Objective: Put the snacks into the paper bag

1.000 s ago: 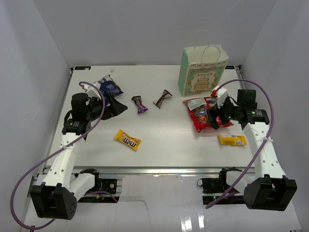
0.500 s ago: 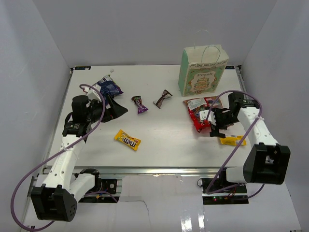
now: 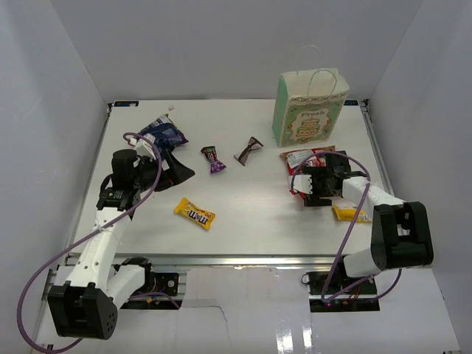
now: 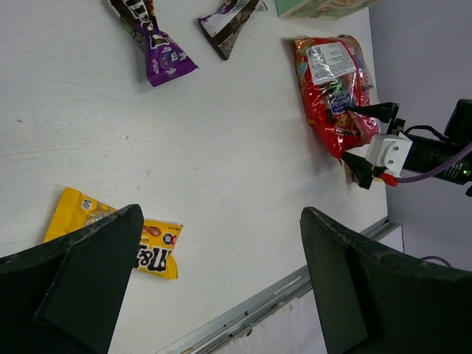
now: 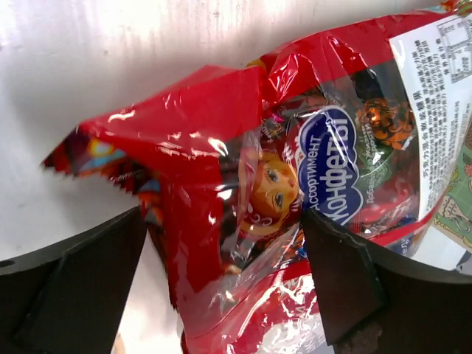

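The big red snack bag (image 3: 299,158) lies flat in front of the mint-green paper bag (image 3: 310,108). My right gripper (image 3: 302,188) is low over its near end, open, with the crinkled red bag (image 5: 243,169) lying between the two fingers. Close to its right lies a small yellow bar (image 3: 351,214). The yellow M&M's packet (image 3: 195,213), a purple candy (image 3: 214,158) and a brown candy (image 3: 248,150) lie mid-table. My left gripper (image 3: 177,164) hovers open and empty beside the dark-blue bag (image 3: 164,133). The left wrist view shows the M&M's packet (image 4: 158,247) by one fingertip.
White walls close in the table on the left, back and right. A metal rail (image 3: 236,259) runs along the near edge. The paper bag stands upright at the back right with its white handles (image 3: 318,77) up.
My right gripper has swung left and turned down onto the near end of the red bag, its fingers now either side of it. The left arm has hardly moved.
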`<state>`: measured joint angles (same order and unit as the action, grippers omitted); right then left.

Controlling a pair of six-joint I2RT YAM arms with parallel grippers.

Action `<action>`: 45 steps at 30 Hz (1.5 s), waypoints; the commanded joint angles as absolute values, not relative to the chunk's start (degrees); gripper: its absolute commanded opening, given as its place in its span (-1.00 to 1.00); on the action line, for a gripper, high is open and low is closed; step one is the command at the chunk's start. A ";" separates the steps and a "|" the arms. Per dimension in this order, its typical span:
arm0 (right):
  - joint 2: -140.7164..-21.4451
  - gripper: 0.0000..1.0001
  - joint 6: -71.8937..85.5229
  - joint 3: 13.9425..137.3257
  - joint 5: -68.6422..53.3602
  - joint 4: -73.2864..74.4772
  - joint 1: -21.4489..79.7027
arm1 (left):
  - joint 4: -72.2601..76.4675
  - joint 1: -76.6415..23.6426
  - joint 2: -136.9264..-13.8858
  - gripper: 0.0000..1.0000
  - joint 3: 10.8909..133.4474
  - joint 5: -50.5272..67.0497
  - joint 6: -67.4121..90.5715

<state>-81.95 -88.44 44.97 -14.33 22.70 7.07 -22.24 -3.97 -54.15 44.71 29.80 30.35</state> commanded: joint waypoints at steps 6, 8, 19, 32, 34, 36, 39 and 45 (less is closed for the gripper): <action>-82.89 0.05 -80.78 40.08 -9.48 10.88 7.91 | -21.36 -3.87 -55.81 0.96 45.00 29.18 29.00; -81.57 -0.32 -79.98 42.00 -13.59 17.36 7.91 | -21.09 -3.96 -56.16 0.96 45.09 29.18 28.92; -73.65 -0.85 -71.11 55.88 -46.03 50.41 7.91 | -19.42 -3.87 -57.48 0.96 45.44 29.27 29.00; -77.08 -0.85 -28.02 73.47 -69.52 36.86 8.26 | -18.10 -3.96 -58.71 0.96 46.14 29.80 29.79; -77.17 -0.85 -19.21 74.09 -70.92 24.92 8.26 | -18.02 -3.95 -58.54 0.96 46.06 29.88 29.88; -77.96 -0.84 -4.79 74.88 -72.33 16.13 8.26 | -18.02 -3.87 -58.36 0.96 46.05 29.88 30.06; -79.27 -0.85 14.64 75.32 -71.72 -3.64 8.35 | -18.11 -3.95 -57.83 0.96 45.88 29.79 30.23; -84.46 -0.85 37.64 80.59 -66.63 -24.32 8.35 | -18.54 -3.87 -56.60 0.96 45.27 29.53 30.41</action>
<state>-84.53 16.56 74.76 -64.88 -2.33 8.38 -19.25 -3.97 -58.61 44.71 29.39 30.11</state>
